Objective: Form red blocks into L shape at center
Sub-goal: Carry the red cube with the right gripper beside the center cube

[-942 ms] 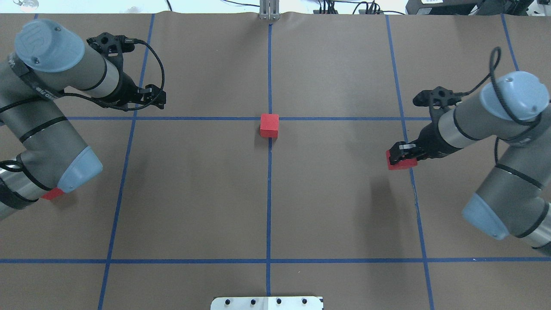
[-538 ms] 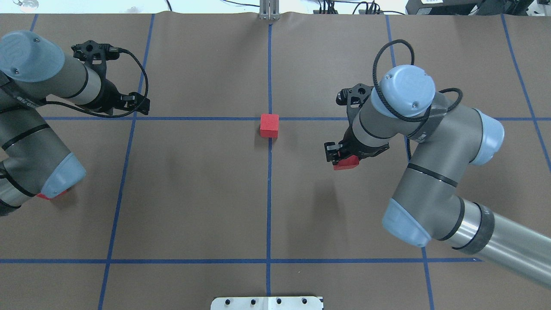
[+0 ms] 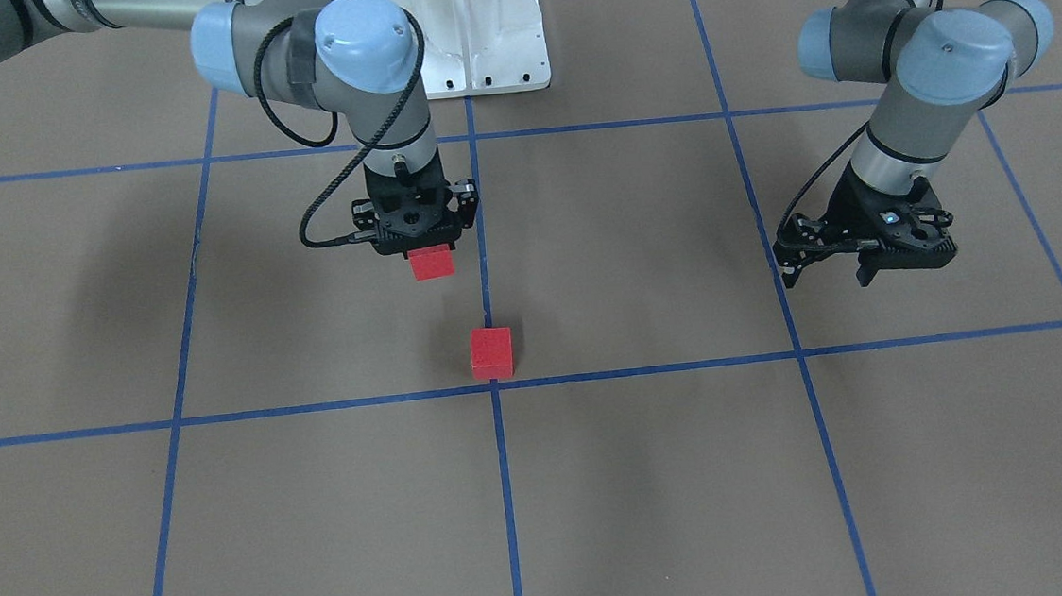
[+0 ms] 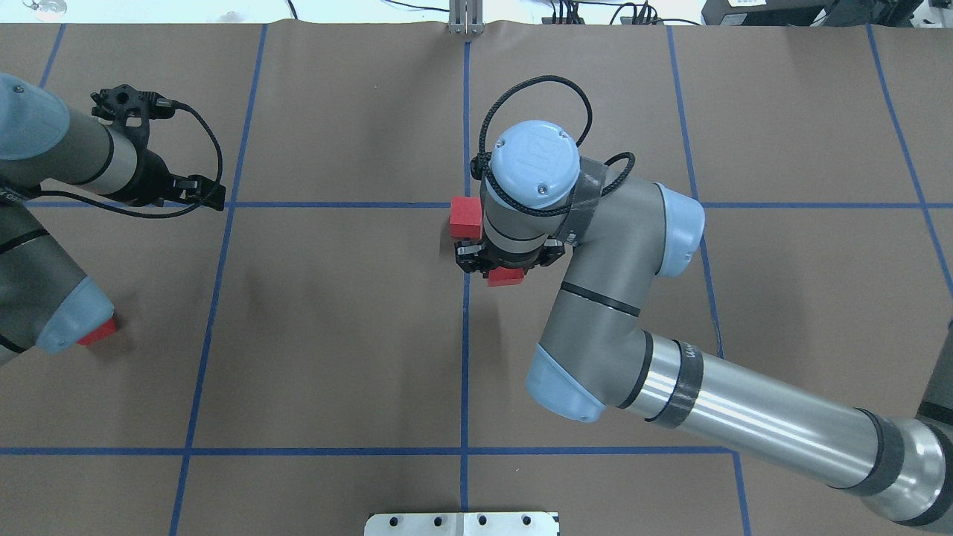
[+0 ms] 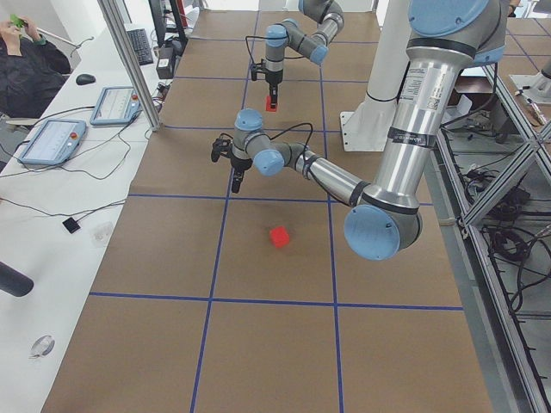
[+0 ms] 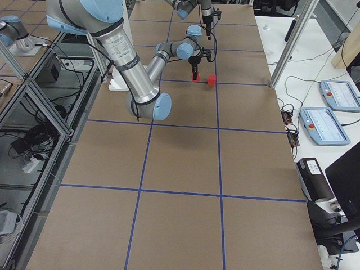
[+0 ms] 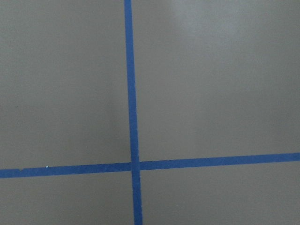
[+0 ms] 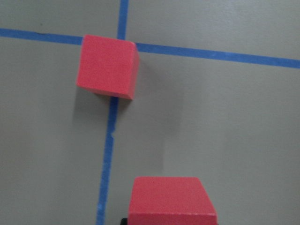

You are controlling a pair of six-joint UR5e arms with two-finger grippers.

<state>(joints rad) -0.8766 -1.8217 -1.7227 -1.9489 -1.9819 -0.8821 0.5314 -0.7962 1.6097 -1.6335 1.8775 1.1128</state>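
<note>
1 red block (image 3: 492,352) sits at the center crossing (image 3: 496,383) of the surface (image 3: 226,511), my right pincer (image 3: 426,249) hangs just beside it pinching the 2nd block (image 3: 432,264), and the 3rd block (image 4: 98,332) waits far left, unfetched, my left pincer (image 3: 827,265) seemingly spread and empty.

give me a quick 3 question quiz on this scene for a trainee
1. True or false: the right hand grips a red block.
2. How many red blocks are in no hand? A one, B two, C three.
3. Fill in: the ___ hand is empty.

Key: 1 true. 2 B: the centre block and the far-left block. 3 left: the left hand holds nothing.
</note>
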